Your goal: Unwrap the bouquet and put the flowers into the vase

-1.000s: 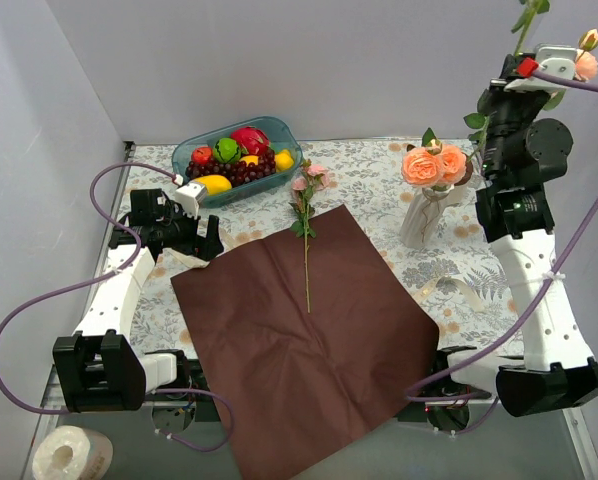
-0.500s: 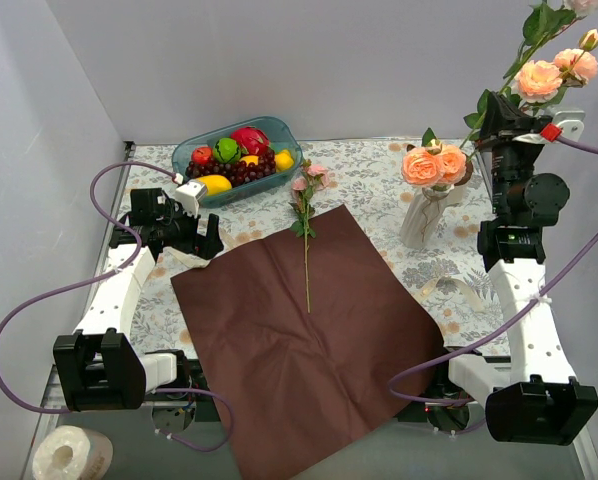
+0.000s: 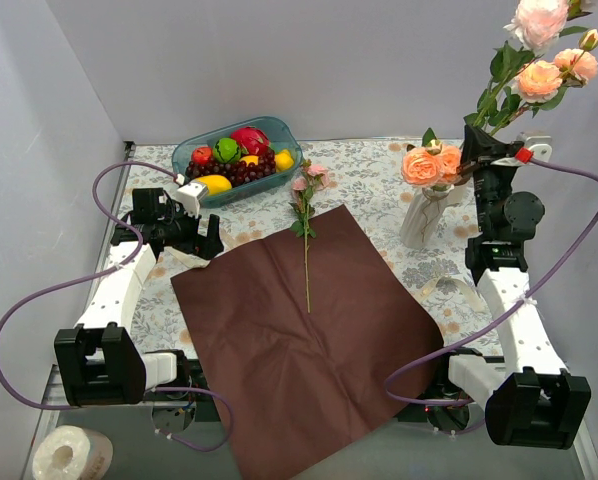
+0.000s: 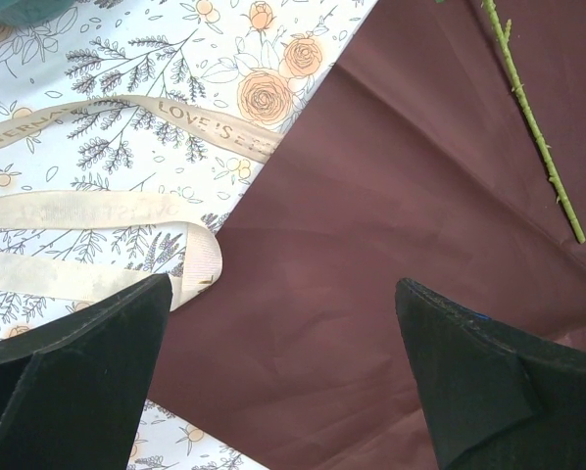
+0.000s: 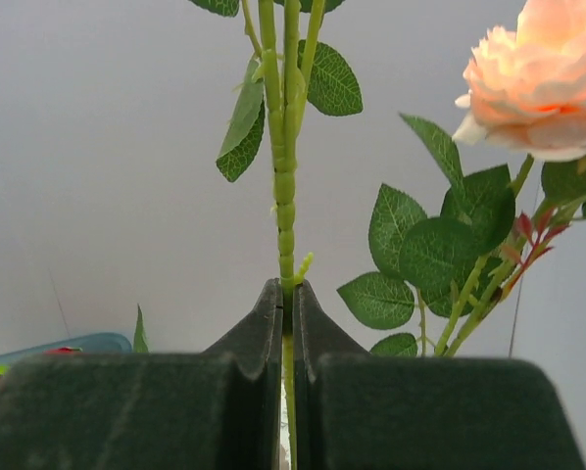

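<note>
The dark red wrapping paper (image 3: 309, 330) lies spread flat on the table, and one pink-bloomed flower (image 3: 305, 215) lies on its upper edge. A white vase (image 3: 419, 218) at the back right holds peach roses (image 3: 434, 163). My right gripper (image 3: 476, 150) is shut on the green stem (image 5: 287, 196) of a tall flower held upright, with pink blooms (image 3: 539, 45) high above the vase. My left gripper (image 4: 283, 333) hovers open over the paper's left corner, beside the cream ribbon (image 4: 107, 206).
A teal bowl of fruit (image 3: 237, 155) stands at the back left. A cream ribbon piece (image 3: 459, 290) lies right of the paper. A roll of white tape (image 3: 71, 455) sits at the near left corner. Grey walls close in on three sides.
The right arm has swung left and lowered, bringing the held flower from the far right edge towards the vase. The left arm has not moved.
</note>
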Controlling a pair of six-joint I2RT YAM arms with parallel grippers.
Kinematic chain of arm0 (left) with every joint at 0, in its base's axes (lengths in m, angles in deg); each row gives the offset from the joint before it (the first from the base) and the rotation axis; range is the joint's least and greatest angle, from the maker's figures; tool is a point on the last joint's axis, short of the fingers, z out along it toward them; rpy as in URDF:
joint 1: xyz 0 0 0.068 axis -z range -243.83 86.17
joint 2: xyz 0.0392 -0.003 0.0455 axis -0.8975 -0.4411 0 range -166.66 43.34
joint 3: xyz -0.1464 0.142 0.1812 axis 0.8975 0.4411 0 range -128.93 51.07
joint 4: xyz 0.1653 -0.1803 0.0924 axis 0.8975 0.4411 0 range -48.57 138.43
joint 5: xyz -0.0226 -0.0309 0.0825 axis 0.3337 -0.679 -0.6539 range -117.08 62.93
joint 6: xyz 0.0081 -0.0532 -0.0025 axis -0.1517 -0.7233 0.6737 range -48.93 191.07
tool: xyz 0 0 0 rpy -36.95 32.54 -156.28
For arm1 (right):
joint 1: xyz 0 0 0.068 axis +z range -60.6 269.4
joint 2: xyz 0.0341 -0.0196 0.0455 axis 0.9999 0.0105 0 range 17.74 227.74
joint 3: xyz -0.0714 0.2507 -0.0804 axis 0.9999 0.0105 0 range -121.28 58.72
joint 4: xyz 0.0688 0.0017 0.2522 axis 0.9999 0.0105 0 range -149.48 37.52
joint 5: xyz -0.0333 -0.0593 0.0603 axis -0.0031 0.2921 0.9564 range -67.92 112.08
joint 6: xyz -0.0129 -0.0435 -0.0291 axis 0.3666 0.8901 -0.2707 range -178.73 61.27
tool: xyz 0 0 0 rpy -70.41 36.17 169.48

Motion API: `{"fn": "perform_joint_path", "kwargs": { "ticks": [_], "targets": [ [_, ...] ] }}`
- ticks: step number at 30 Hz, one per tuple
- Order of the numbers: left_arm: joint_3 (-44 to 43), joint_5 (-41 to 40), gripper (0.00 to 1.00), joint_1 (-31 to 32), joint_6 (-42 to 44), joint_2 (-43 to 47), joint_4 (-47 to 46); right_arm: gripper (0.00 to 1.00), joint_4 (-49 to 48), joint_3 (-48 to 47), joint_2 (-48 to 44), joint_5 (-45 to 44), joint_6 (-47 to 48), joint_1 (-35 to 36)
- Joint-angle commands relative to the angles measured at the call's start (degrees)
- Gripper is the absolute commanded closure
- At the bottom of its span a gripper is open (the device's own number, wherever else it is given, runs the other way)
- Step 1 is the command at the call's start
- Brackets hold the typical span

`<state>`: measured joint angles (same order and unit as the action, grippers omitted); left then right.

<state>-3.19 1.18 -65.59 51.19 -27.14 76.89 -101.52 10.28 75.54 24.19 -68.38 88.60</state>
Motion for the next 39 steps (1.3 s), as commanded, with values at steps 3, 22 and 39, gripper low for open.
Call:
{"fn": "perform_joint_path", "kwargs": {
  "ticks": [3,22,39],
  "targets": [
    [-0.2,-0.3,0.02,-0.3,0.7,0.0,-1.1,0.99,-6.0,1.8,-1.6,-0.2,2.1,-0.3],
    [-1.7,-0.7,0.02,-0.3,0.7,-1.3,-0.4,0.99,-12.2,11.0,0.0,-0.2,4.4,-0.3],
    [-2.3,-1.0,0.02,-0.3,0.9,-1.1,0.0,0.16,-7.2,14.3,-0.9,-1.7,3.7,-0.3]
  ]
}}
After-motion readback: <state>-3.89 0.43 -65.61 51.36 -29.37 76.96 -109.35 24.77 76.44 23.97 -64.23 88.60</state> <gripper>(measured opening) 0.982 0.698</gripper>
